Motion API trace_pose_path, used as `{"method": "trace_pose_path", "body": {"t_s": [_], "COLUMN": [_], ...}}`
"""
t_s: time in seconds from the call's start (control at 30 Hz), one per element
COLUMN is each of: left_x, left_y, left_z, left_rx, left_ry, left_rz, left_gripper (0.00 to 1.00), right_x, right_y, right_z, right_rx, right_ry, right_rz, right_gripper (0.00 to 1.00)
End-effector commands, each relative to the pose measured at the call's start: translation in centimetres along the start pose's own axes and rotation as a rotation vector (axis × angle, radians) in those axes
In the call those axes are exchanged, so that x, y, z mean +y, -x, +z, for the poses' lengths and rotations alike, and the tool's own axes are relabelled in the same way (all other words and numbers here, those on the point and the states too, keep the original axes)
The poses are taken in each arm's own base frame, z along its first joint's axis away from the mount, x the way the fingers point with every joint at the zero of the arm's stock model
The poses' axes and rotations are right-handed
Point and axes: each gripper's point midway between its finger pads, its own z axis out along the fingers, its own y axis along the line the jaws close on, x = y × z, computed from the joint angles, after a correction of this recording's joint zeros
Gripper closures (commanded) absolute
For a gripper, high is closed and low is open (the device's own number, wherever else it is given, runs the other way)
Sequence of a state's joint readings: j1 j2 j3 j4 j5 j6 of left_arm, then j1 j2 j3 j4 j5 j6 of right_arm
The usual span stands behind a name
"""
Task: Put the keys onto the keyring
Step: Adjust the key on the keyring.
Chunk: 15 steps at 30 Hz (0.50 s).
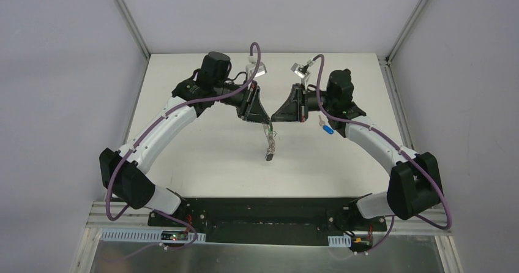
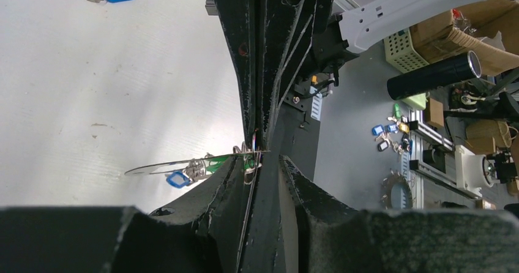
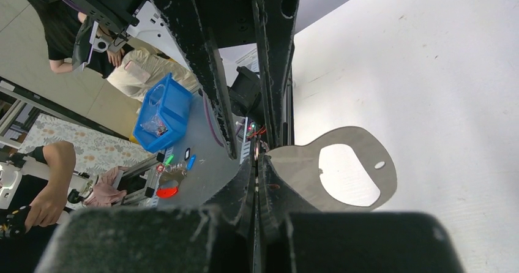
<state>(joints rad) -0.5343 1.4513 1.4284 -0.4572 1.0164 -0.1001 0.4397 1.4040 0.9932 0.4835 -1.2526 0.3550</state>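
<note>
Grey keyring (image 3: 294, 175), one edge pinched tight in right gripper (image 3: 258, 160) | left gripper (image 2: 264, 161) nosed right up to the keyring, fingers (image 2: 232, 187) slightly apart, honestly can't tell if they've got anything | green key (image 2: 223, 161) and a blue key at the keyring, just beside left gripper | another blue key (image 1: 328, 129) lying loose, off to the right of the keyring, well apart

There are two arms, the left arm (image 1: 165, 123) and the right arm (image 1: 373, 141), two tools, the left tool (image 1: 260, 119) and the right tool (image 1: 276, 117), one keyring (image 3: 294, 169) with one dark tag (image 1: 269, 157), and three keys: one blue key (image 1: 327, 128) on the surface (image 1: 202, 144), and one green and one blue key (image 2: 223, 163) at the keyring.
</note>
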Motion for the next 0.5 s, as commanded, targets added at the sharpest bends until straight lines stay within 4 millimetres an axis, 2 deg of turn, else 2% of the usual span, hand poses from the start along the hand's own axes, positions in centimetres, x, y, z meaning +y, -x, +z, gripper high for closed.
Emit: {"method": "trace_pose_path", "body": {"t_s": [0.0,0.47], "left_x": [-1.60,-0.94], "left_y": [1.01,1.07], "left_z": [-1.12,-0.49], "left_rx": [-0.047,-0.052], "left_ry": [-0.033,-0.045], "left_rz": [0.041,0.002], "left_gripper": [0.72,0.74], "right_x": [2.07,2.19], "right_y": [2.46,2.61], "right_z": [-0.30,-0.27], "right_rx": [-0.039,-0.044], "right_ry": [0.020,0.017], "right_rz": [-0.125,-0.120], "right_gripper": [1.00,1.00]}}
